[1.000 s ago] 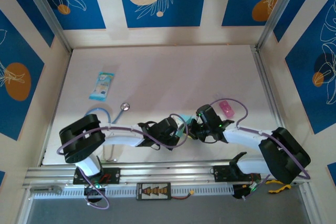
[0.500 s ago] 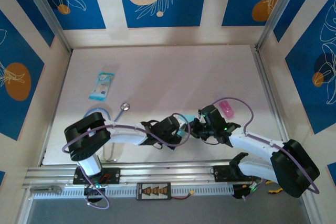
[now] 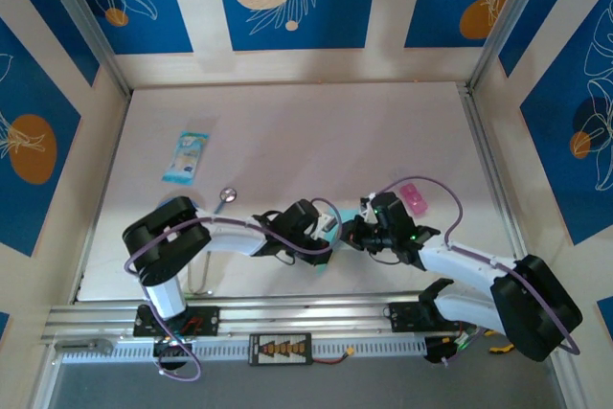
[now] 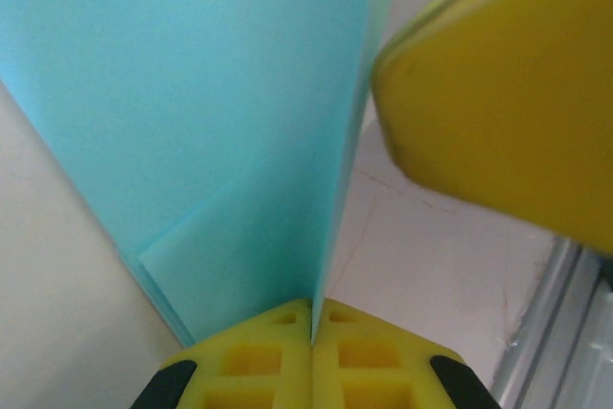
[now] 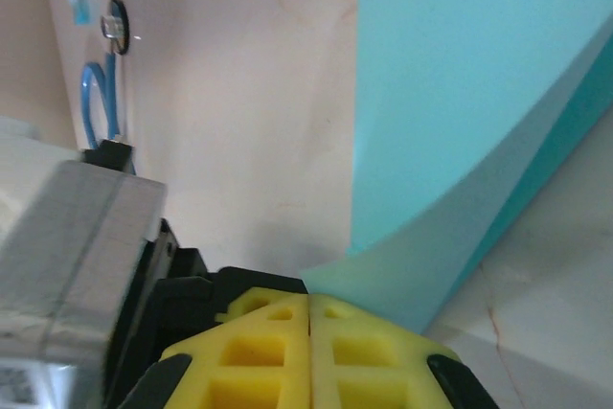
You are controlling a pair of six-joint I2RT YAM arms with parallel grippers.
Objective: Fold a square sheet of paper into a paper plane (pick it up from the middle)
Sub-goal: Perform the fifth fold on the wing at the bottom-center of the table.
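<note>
The square sheet of paper [image 3: 337,221] is light blue, partly folded and held up on edge between my two grippers near the table's front middle. My left gripper [image 3: 329,230] is shut on it: in the left wrist view the sheet's folded edge [image 4: 330,189] runs straight into the seam of the yellow pads [image 4: 313,318]. My right gripper [image 3: 352,234] faces it from the right, pads pressed together [image 5: 308,308], with a folded flap's corner [image 5: 402,275] ending at their tips. One right finger [image 4: 498,93] looms beside the paper [image 5: 460,74].
A blue-and-white packet [image 3: 186,156] lies at the back left. A round metal disc [image 3: 227,194] with a blue tube [image 5: 101,102] sits just behind the left arm. A small pink item [image 3: 413,198] lies right of the grippers. The aluminium rail [image 3: 306,318] runs along the front.
Both grippers have hardly moved sideways, still together on the paper. The left arm's shoulder has turned right. The right jaws have pinched a little tighter.
</note>
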